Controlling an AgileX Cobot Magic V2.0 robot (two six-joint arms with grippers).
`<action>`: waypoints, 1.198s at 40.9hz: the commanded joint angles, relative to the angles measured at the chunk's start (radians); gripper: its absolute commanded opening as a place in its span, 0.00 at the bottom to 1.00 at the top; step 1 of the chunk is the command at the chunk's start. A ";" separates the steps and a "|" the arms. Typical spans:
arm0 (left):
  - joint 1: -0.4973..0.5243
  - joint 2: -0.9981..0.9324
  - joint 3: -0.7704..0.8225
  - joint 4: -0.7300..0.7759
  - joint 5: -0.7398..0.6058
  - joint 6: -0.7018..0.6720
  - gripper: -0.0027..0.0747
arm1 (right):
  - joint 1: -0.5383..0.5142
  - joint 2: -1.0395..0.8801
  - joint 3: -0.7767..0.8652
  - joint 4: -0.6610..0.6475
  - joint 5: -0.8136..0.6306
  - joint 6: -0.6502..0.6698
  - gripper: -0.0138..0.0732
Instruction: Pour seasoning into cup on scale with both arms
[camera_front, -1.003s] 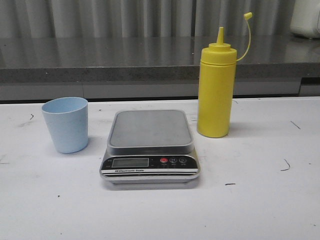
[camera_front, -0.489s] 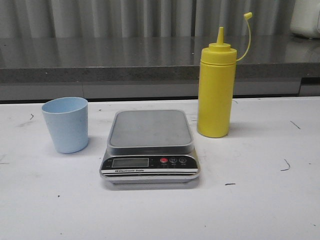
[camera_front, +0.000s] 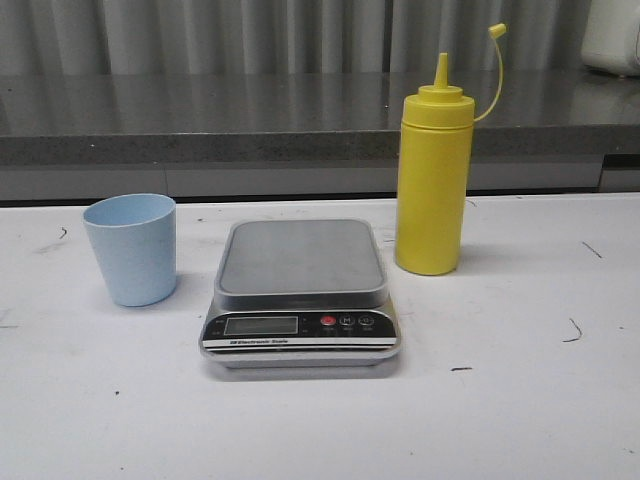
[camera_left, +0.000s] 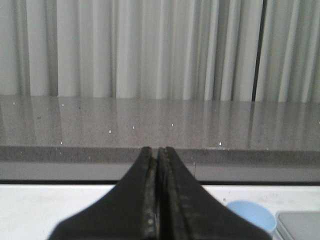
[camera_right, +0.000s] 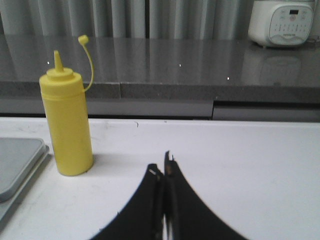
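One cup (camera_front: 131, 249), one scale (camera_front: 300, 293) and one seasoning (camera_front: 432, 182) bottle stood apart on the white surface (camera_front: 520, 400). Left pincer (camera_left: 158, 152) and right pincer (camera_right: 164, 170) were both pressed together, empty.

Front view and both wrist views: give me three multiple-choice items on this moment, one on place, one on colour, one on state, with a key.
1. Where does the cup stand?
A. on the scale's platform
B. on the table, left of the scale
C. behind the bottle

2. What colour is the squeeze bottle?
A. red
B. white
C. yellow

3. How do the two grippers stand?
A. both shut, holding nothing
B. both wide open
C. one shut on the cup

Key: B, the cup stands beside the scale, whose platform is bare; C, the squeeze bottle is yellow; A, left gripper and right gripper show fingers pressed together.
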 joint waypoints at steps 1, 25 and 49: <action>-0.010 -0.014 -0.142 -0.011 0.003 -0.005 0.01 | 0.000 -0.002 -0.126 0.001 0.008 -0.001 0.08; -0.008 0.430 -0.591 -0.011 0.559 -0.005 0.01 | 0.000 0.445 -0.521 -0.016 0.391 -0.002 0.08; -0.008 0.603 -0.591 -0.011 0.577 -0.005 0.05 | 0.000 0.667 -0.518 -0.032 0.432 -0.049 0.20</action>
